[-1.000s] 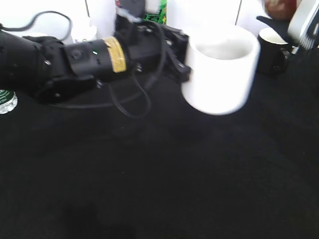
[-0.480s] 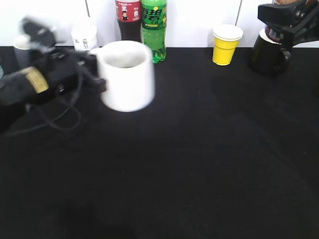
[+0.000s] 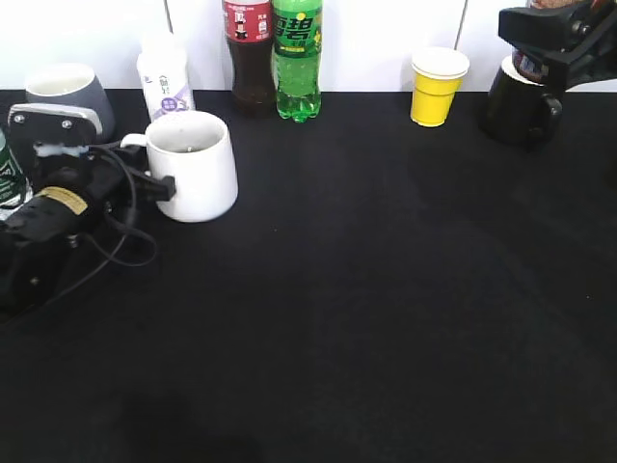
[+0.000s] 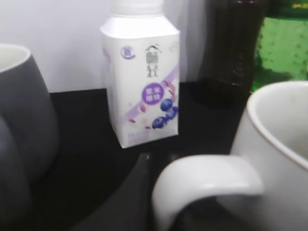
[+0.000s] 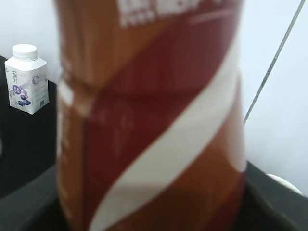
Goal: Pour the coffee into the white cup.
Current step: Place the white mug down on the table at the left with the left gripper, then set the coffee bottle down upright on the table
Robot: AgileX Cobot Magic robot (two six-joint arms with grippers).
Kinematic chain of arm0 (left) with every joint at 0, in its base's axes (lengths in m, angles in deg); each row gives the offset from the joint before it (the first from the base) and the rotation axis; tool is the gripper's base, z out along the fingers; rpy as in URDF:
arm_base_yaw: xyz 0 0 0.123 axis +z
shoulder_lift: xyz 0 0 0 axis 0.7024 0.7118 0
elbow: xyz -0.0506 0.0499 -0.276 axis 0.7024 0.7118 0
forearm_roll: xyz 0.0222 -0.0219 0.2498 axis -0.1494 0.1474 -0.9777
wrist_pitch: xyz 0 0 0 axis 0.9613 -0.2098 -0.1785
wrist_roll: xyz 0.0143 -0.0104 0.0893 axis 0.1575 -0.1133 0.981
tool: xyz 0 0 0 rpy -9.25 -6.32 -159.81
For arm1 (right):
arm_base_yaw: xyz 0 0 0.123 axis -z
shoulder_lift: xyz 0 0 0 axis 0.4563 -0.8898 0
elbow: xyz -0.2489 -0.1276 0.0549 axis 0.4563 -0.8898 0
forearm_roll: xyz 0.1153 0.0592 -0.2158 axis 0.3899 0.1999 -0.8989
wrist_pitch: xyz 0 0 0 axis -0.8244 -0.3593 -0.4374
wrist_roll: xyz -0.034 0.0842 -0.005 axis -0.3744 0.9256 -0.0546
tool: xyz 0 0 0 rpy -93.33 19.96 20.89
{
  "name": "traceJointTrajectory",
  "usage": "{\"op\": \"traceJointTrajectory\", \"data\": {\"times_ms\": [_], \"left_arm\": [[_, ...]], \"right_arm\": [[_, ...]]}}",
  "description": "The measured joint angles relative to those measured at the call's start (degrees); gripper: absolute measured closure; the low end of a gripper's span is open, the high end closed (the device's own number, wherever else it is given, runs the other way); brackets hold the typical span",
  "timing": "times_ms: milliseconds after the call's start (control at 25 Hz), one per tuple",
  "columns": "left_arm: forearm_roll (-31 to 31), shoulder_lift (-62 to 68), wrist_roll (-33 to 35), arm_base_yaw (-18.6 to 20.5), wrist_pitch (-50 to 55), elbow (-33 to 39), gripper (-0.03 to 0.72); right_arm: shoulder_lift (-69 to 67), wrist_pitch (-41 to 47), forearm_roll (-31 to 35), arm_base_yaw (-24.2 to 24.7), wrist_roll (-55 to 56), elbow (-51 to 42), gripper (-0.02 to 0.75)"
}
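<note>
The white cup (image 3: 198, 174) stands on the black table at the left, its handle pointing left. My left gripper (image 3: 154, 185) is shut on that handle; the left wrist view shows the handle (image 4: 207, 178) close up with a dark finger (image 4: 142, 192) beside it. My right gripper (image 3: 545, 29) is raised at the top right and is shut on the coffee bottle. The bottle's red, white and brown label (image 5: 149, 115) fills the right wrist view. In the exterior view only a sliver of it shows at the top edge (image 3: 554, 4).
Along the back wall stand a grey mug (image 3: 67, 92), a small milk carton (image 3: 164, 77), a dark cola bottle (image 3: 249, 48), a green bottle (image 3: 296, 53), a yellow paper cup (image 3: 436, 87) and a black mug (image 3: 516, 101) under the right gripper.
My left arm has swung the white cup from the back middle over to the left and lowered it onto the table. The right gripper has held still for the last half second.
</note>
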Motion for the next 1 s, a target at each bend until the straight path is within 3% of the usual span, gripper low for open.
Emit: {"op": "traceJointTrajectory", "data": {"times_ms": [120,160,240,320,520,680,920,1000], "left_arm": [[-0.4,0.6,-0.2,1.1,-0.6,-0.5,0.627],[-0.5,0.6,-0.4,1.1,-0.6,-0.5,0.6],[-1.8,0.5,-0.6,1.1,-0.5,-0.7,0.478],[-2.1,-0.6,-0.6,1.3,2.2,-0.8,0.421],[-4.6,-7.4,-0.6,1.3,12.4,1.4,0.412],[-5.9,-13.0,-0.8,1.3,14.2,6.5,0.411],[-13.1,-26.7,-0.9,1.3,15.8,15.2,0.41],[-13.7,-32.3,-0.9,1.3,21.0,15.7,0.41]], "right_arm": [[0.0,0.0,0.0,0.0,0.0,0.0,0.219],[0.0,0.0,0.0,0.0,0.0,0.0,0.219],[0.0,0.0,0.0,0.0,0.0,0.0,0.219],[0.0,0.1,0.3,0.0,0.0,0.0,0.219],[-0.8,2.7,3.7,0.0,0.0,0.0,0.219],[-4.9,2.8,7.8,0.0,-0.9,0.0,0.219],[-20.5,-8.0,19.2,0.0,-13.9,0.0,0.219],[-25.9,-11.8,21.7,0.0,-16.9,0.0,0.219]]}}
